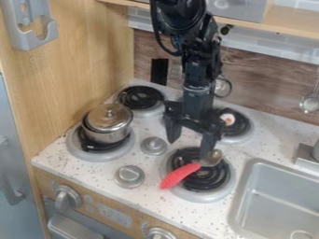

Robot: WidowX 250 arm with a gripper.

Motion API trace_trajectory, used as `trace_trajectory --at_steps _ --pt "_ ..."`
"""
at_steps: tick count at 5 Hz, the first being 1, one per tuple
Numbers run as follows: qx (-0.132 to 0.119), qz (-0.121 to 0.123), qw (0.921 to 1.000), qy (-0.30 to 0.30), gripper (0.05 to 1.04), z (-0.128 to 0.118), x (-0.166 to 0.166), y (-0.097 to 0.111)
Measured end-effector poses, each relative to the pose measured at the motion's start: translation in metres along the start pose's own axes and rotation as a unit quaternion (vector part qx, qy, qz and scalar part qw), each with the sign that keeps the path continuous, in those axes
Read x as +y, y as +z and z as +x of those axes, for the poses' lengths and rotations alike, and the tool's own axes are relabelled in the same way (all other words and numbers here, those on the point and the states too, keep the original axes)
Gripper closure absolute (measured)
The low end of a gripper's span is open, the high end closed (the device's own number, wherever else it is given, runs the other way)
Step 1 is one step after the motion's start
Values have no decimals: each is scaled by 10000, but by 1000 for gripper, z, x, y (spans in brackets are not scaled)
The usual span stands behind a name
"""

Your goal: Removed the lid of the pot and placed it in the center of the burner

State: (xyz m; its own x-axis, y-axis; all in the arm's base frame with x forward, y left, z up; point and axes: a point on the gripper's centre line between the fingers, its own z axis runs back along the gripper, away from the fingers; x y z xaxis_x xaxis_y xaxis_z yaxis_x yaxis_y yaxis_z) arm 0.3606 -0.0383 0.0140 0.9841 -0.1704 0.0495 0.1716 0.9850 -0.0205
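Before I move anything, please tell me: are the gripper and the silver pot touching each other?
Apart. The camera view shows speckled counter and a round knob between the open gripper and the pot.

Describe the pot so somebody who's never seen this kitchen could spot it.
Left of the sink is a speckled white counter with four burners. On the front-left burner, near the wooden side wall, sits a shiny metal pot. Its knobbed lid sets it apart from the red-handled spoon on the front-right burner.

4 burners, 1 pot, 1 lid
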Motion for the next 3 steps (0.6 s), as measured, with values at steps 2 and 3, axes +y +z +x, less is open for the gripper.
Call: trace_trajectory --at_steps 2,3 --pt "194 -71 9991 357 85 -10 29 -13" --pt "195 -68 9961 857 85 -18 72 -9"
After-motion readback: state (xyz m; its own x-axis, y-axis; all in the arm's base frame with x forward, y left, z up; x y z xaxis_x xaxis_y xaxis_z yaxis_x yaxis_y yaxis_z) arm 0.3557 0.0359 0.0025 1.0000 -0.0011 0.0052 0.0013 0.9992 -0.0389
